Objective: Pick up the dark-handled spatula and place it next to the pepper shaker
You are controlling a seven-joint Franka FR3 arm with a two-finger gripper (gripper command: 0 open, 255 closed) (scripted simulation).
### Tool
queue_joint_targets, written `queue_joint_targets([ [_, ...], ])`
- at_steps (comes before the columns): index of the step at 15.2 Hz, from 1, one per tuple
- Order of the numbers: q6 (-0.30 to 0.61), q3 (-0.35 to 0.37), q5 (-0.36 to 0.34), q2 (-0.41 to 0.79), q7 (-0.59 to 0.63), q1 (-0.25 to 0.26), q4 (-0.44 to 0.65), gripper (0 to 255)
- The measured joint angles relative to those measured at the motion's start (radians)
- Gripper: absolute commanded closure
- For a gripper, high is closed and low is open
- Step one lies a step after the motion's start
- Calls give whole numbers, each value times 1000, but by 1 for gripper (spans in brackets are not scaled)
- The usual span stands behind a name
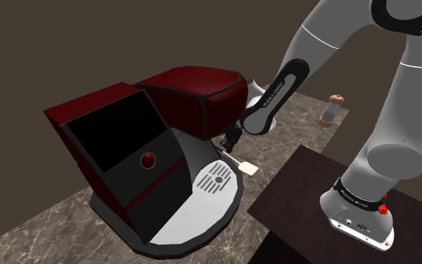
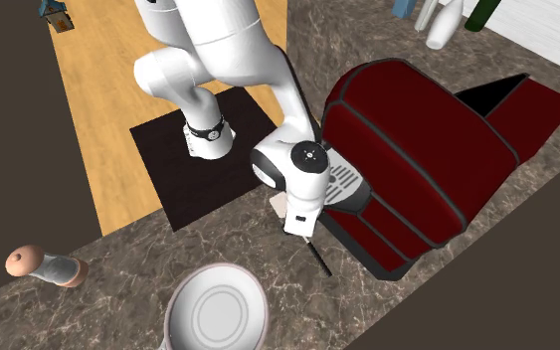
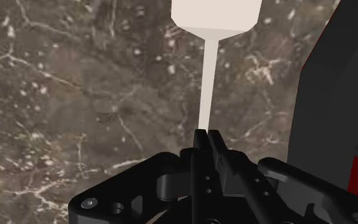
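Observation:
The spatula (image 3: 208, 83) has a cream blade and thin neck that run away from my gripper (image 3: 208, 137) over the brown marble counter. My fingers are shut on it where the neck meets the handle. In the shoulder view the gripper (image 1: 231, 140) sits low beside the red machine, with the blade (image 1: 246, 168) sticking out toward the stand. In the second exterior view the spatula's dark handle (image 2: 319, 259) pokes out below the gripper (image 2: 302, 231). The pepper shaker (image 1: 332, 110) stands near the counter's edge; it lies toward that view's lower left (image 2: 44, 265).
A big dark red coffee machine (image 1: 149, 150) with a grey drip tray (image 1: 215, 178) stands right beside the gripper. A white bowl (image 2: 216, 313) sits between gripper and shaker. The dark stand (image 1: 329, 187) borders the counter. Bottles (image 2: 445, 25) stand at the far end.

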Motion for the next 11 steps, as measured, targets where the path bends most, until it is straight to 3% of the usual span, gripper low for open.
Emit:
queue_joint_targets([
  [1,-13,6,10,-16,-6,-3,-4,255],
  [2,-13,6,10,-16,-6,-3,-4,0],
  [6,11,16,21,-67,-1,-1,-83,0],
  [11,75,-20,-34,-32,47,13,-92,0],
])
